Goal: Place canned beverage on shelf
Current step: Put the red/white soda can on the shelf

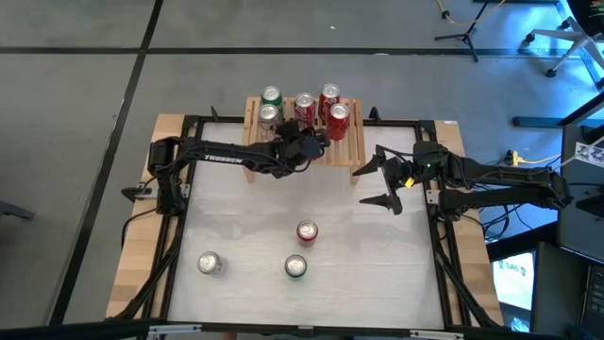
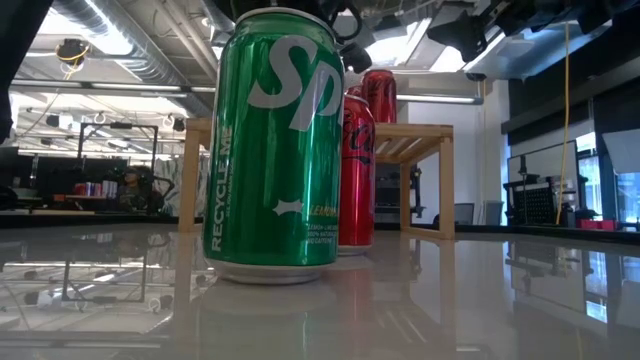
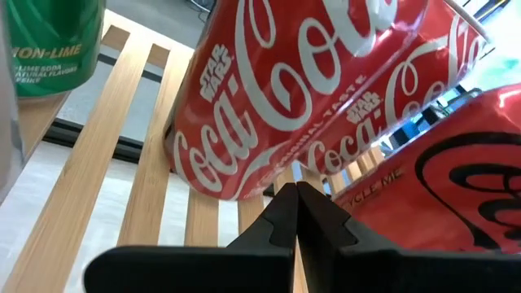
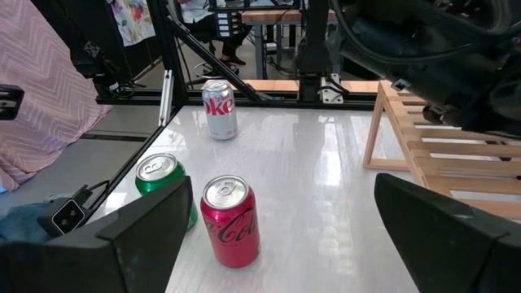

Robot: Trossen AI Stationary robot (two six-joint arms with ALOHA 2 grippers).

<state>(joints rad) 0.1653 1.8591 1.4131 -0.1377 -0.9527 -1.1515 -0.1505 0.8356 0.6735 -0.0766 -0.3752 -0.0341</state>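
Note:
The light wooden shelf stands at the table's far edge with several cans upright on its slats: a green one, a silver one and red ones. My left gripper is shut over the slats, its tips right at a red Coca-Cola can. Three cans stand on the table: red, green and silver. My right gripper hovers open to the right of the shelf, holding nothing. My left gripper's shut fingertips stand just at the lower side of the red can, coming at it nearly level above the slats. Nothing sits between the fingers. I cannot tell whether the tips touch the can.
In the low view the green can stands nearest, the red one behind it, the shelf farther back. The right wrist view shows the red, green and silver cans apart on the white tabletop.

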